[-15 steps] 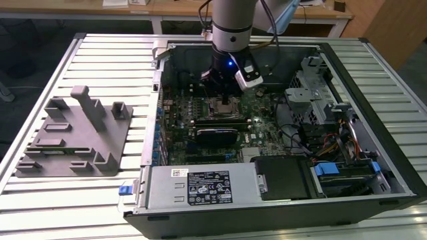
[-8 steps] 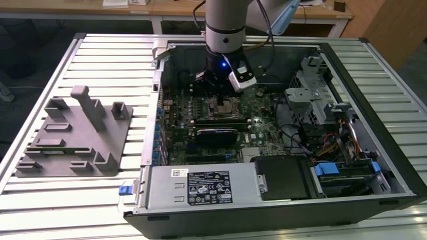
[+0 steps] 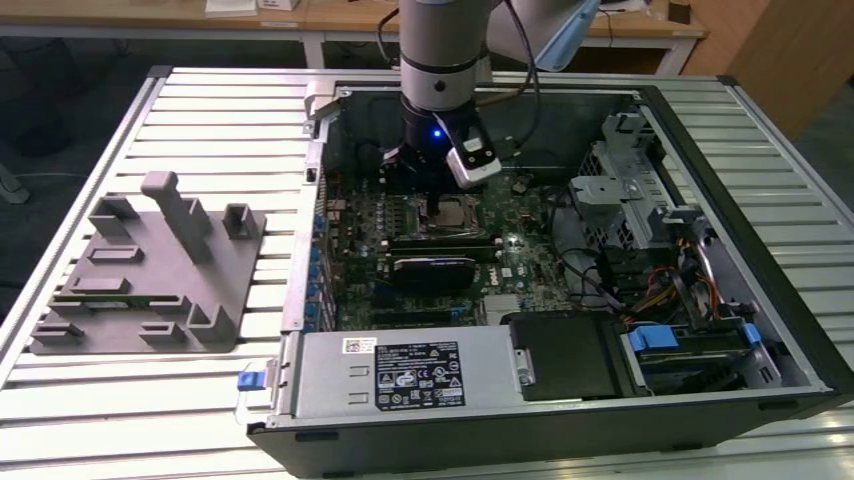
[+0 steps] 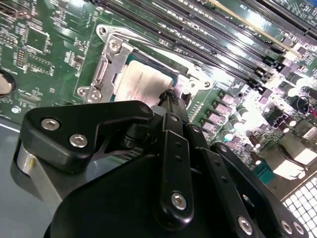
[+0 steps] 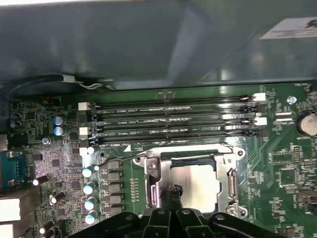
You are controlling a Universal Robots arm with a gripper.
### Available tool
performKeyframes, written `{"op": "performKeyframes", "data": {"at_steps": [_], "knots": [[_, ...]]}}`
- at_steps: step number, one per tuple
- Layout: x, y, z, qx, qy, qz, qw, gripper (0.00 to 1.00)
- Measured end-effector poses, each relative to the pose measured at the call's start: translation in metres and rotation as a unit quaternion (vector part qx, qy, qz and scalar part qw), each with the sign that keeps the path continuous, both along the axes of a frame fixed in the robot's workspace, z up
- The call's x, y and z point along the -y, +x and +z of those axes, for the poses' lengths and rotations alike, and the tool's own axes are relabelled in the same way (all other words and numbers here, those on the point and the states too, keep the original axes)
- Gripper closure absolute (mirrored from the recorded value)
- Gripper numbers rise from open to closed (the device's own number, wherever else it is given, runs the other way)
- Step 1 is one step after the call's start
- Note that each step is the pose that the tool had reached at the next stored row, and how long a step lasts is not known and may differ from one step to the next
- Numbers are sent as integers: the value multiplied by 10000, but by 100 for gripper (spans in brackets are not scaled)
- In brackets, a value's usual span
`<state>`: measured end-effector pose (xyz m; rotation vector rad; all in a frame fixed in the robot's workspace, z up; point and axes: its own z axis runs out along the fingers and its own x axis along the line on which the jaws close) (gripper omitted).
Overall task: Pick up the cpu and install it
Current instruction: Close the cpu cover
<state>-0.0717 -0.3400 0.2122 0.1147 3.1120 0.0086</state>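
Black jointed hand (image 4: 171, 96), clenched empty, poised at the flat silvery square cpu (image 4: 141, 82) in its metal socket (image 4: 102, 69).

The exterior view looks steeply down on the whole open computer case (image 3: 561, 425) from well back. Both wrist views sit close over the motherboard (image 5: 277, 168), looking past the gripper (image 4: 171, 99) and sharing the cpu (image 5: 195, 181) and the memory slots (image 5: 173, 119) beside it.
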Motion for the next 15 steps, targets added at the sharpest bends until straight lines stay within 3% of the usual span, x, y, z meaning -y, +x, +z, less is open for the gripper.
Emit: {"op": "performKeyframes", "data": {"at_steps": [15], "knots": [[0, -54, -86, 6, 18, 31, 10000, 89]]}}
